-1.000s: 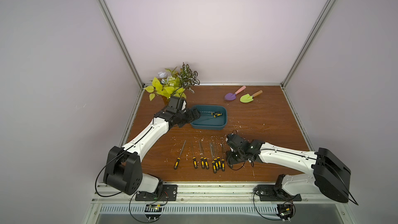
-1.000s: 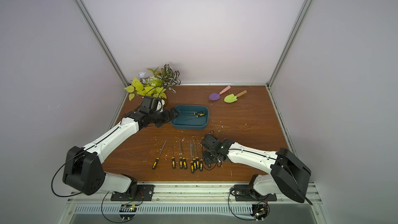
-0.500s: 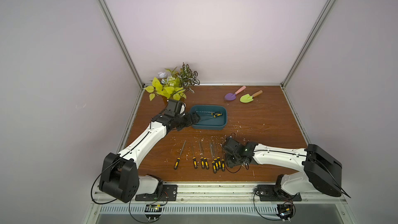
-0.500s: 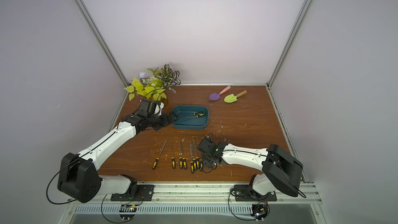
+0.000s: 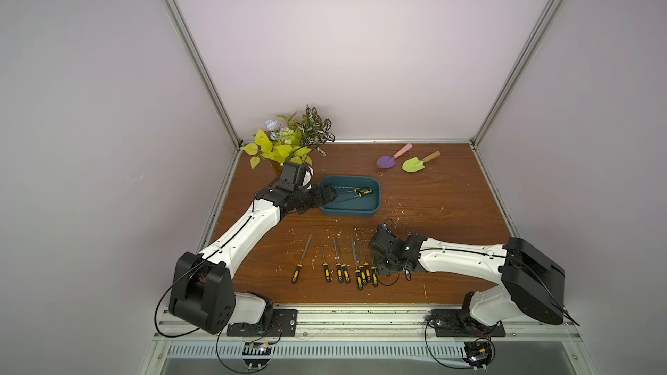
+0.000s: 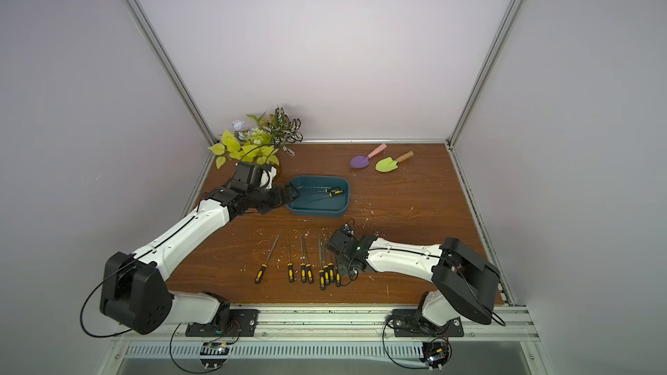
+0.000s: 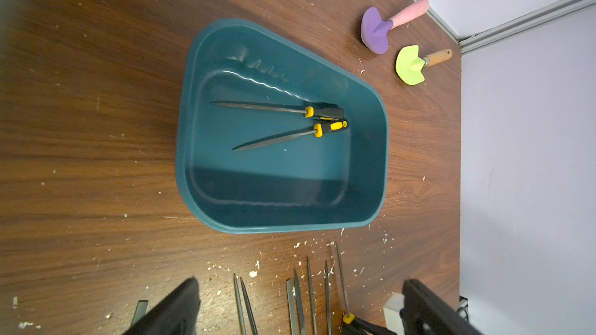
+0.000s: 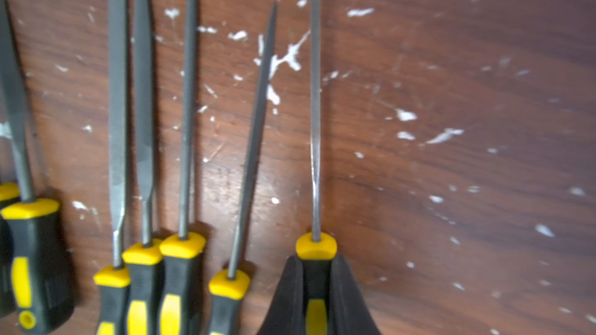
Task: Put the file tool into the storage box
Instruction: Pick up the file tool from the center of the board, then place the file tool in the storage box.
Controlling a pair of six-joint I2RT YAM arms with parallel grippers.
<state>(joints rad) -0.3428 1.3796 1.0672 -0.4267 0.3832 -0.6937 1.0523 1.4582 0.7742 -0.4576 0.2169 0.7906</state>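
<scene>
In both top views, pale walls (image 6: 361, 48) ring a wooden table (image 5: 433, 218). Two files (image 7: 258, 106) lie in the storage box (image 7: 290, 222). The right gripper (image 8: 317, 264) pinches a third file (image 8: 315, 124); the left gripper (image 7: 300, 283) is spread.

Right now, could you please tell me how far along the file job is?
Done: two files lie in the storage box. In hand: the right end effector is shut on one file's handle. Left: carrying it over, then the other files in the row.

Likely a robotics lab: white-walled cell (image 5: 361, 48), aluminium frame (image 5: 192, 52).
</scene>
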